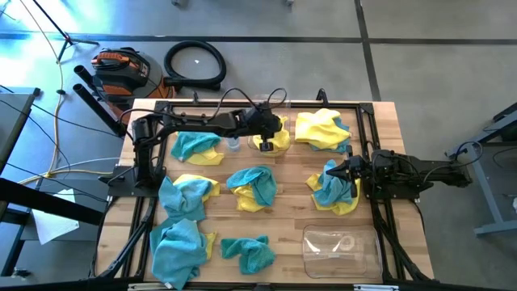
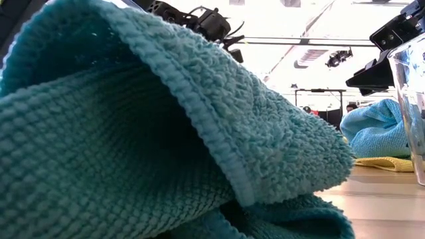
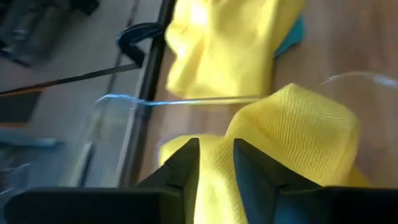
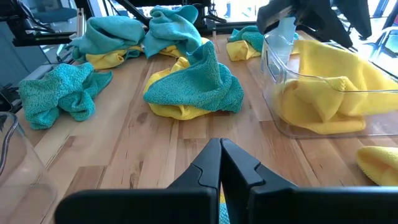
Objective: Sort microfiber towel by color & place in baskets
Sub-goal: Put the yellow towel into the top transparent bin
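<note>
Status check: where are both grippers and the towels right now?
Left gripper over far basket, fingers parted around yellow towel. Right gripper shut, above teal-yellow pile. Near basket empty.

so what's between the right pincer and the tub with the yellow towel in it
In the right wrist view, bare wood table sits between the shut right pincer and the tub.

In the high view, one basket (image 1: 271, 142) sits at upper centre of the frame with a towel (image 1: 269, 144) inside it, a small bottle (image 1: 233, 144) just to its left. The other basket (image 1: 341, 250) lies at lower right. Loose towels spread between: one pile (image 1: 322, 128) right of the upper basket, one (image 1: 252, 187) at centre, others along the left and bottom.
</note>
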You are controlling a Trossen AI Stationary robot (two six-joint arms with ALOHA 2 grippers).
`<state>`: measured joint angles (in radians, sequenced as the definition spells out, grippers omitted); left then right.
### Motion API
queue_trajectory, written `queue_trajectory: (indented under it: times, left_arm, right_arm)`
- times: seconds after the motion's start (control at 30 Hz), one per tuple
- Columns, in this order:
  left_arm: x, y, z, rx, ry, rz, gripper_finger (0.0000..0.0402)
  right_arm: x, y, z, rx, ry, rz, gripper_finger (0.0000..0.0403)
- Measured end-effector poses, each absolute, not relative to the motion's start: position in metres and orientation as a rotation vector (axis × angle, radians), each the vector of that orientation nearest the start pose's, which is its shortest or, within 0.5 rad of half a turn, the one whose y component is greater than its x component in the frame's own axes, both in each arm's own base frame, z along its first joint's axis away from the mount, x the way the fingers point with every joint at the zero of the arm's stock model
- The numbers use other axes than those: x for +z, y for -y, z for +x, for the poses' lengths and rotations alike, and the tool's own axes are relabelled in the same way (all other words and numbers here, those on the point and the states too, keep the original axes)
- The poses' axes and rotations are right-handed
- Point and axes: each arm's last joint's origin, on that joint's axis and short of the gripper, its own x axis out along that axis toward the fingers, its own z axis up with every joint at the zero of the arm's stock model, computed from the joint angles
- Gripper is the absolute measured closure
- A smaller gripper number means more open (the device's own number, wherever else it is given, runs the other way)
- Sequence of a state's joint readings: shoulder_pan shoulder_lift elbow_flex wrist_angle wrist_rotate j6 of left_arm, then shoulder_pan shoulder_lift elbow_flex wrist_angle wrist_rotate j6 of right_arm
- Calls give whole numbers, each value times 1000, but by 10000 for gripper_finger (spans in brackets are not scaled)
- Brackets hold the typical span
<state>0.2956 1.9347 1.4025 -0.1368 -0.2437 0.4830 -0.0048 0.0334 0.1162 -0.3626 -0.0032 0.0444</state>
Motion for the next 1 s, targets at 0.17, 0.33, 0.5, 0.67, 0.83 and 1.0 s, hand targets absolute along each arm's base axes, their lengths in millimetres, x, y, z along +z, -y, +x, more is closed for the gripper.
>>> queue_trajectory:
  times: [0.17,0.33,0.5,0.67,0.83,1.0]
  left_arm:
    - [219,-125,411,453,-823,498,280]
    - [243,-110,406,475,-787,537,278]
    - [291,-84,378,419,-747,511,284]
    - [333,-53,327,228,-695,302,286]
    - [324,-30,267,245,-628,199,286]
    - [295,-12,211,301,-519,116,286]
  right_arm:
    - [166,0,88,-7,-279,45,402]
    - [166,0,88,-8,-279,45,402]
    - [166,0,88,-8,-280,45,402]
    - [166,0,88,-8,-280,45,402]
    - [166,0,88,-7,-281,45,402]
    - [165,0,88,-7,-282,45,402]
